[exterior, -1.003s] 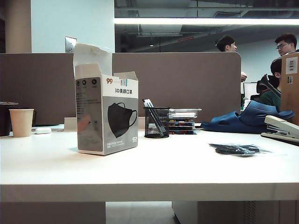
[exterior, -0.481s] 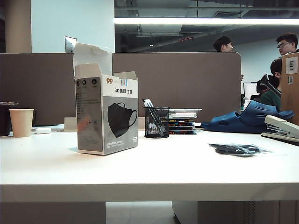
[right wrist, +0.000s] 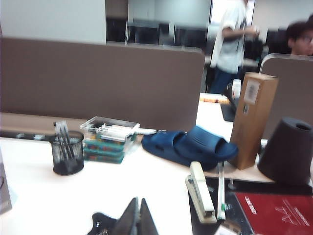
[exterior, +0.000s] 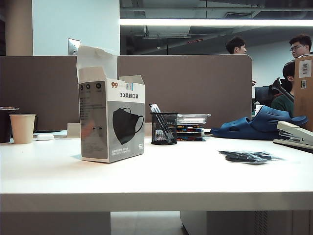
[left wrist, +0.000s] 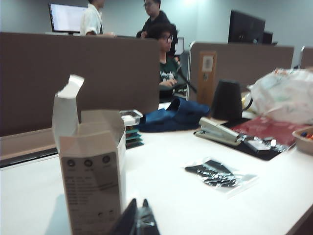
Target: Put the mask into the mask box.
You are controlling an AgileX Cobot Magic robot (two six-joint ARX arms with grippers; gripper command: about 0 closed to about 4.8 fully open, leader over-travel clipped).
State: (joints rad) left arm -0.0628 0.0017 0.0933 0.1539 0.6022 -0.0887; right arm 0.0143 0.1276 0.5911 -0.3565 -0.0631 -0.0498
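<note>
Exterior view: the mask box (exterior: 112,120) stands left on the tabletop (exterior: 161,178), flaps up; the mask (exterior: 248,156) lies far right.
Left wrist view: my left claw (left wrist: 137,219) is closed, empty, near the box.
Right wrist view: my right claw (right wrist: 138,217) is closed, empty, above the mask.

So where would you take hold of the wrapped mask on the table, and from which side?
Probably from above, on the wrapper's edge. The mask lies flat on the table, too thin for a side approach, and its clear film spreads past the black fabric, giving something to pinch. The right pincer, shut, sits nearest it; the left pincer, also shut, is by the box.
</note>
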